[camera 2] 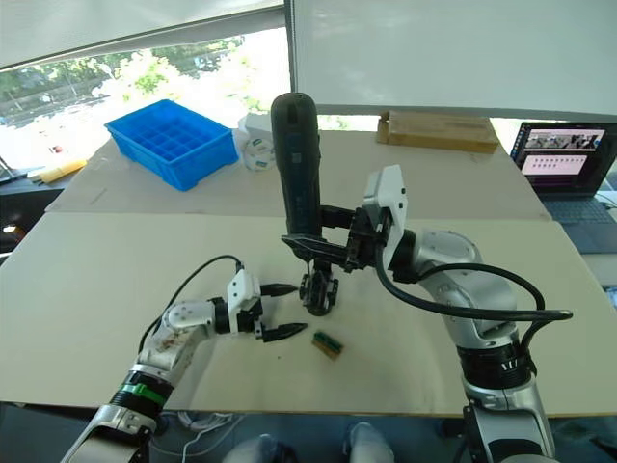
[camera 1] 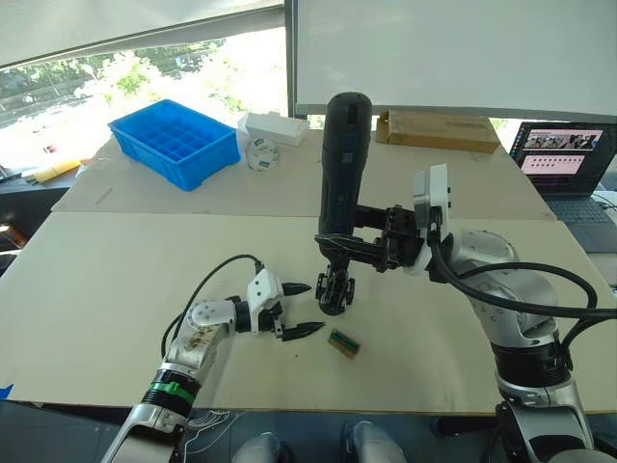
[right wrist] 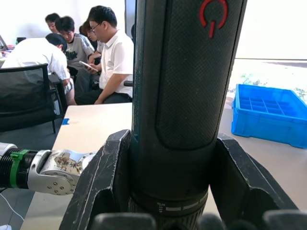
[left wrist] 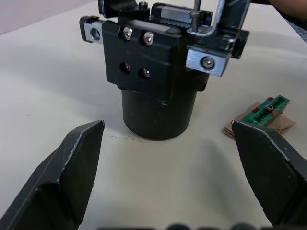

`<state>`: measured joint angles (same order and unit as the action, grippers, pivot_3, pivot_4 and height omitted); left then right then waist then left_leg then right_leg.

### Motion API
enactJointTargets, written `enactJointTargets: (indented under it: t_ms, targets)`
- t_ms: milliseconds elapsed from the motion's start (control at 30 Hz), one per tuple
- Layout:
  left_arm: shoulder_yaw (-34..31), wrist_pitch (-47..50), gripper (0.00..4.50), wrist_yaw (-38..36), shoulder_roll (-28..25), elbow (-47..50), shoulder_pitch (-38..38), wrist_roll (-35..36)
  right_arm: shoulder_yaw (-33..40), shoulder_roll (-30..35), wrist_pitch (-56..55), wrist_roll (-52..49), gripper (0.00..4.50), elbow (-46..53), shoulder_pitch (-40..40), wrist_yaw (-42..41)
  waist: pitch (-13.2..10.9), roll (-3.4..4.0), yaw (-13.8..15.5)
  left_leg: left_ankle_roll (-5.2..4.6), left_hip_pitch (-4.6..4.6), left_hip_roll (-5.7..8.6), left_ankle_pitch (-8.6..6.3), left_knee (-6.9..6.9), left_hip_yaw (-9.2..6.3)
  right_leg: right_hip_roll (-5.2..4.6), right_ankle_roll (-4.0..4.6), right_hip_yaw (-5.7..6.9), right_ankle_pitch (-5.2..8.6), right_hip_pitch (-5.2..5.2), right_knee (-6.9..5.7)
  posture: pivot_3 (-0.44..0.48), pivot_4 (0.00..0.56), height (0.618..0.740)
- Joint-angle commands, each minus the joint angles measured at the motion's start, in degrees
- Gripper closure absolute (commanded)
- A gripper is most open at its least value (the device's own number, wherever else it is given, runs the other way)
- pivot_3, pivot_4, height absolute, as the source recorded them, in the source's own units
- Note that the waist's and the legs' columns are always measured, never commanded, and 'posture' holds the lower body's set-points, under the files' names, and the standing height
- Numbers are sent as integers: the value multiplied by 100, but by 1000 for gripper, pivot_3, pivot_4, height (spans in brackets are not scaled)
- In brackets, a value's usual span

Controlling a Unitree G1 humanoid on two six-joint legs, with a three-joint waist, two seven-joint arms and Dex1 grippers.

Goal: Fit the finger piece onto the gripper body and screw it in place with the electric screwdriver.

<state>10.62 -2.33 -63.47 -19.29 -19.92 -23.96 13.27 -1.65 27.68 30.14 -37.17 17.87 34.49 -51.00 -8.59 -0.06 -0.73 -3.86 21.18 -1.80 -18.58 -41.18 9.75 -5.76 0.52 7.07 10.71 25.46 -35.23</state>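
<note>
— Near the front edge of the tabletop, what is the left gripper (camera 1: 297, 309) doing?
— Its jaws are wide open and empty, facing the gripper body (camera 1: 335, 290), maybe to steady it.
— And behind?
— The right gripper (camera 1: 359, 234) squeezes the electric screwdriver (camera 1: 343, 164) upright, tip down on the body, probably for the screw.

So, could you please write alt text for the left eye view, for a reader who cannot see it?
The right gripper holds the electric screwdriver upright, bit down on the gripper body standing on the table. The open left gripper moves in toward the body, near a small green-and-brown block. A blue tray sits behind.
</note>
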Motion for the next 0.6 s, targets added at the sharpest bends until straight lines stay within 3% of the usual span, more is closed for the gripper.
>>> enactJointTargets:
  t_ms: [33,600]
  targets:
    - [27,-185,0,86,230,-295,-323,-91,121,2,-33,-129,2597,340,186,51,0,0,8,0,0,0,0,0,0,-1,0,0,0,0,0,0,150,740]
    - [84,-177,0,185,691,-648,-597,-268,106,17,28,-121,2597,464,144,155,0,0,8,-1,1,0,0,-4,-3,-1,0,0,-1,-2,0,0,150,740]
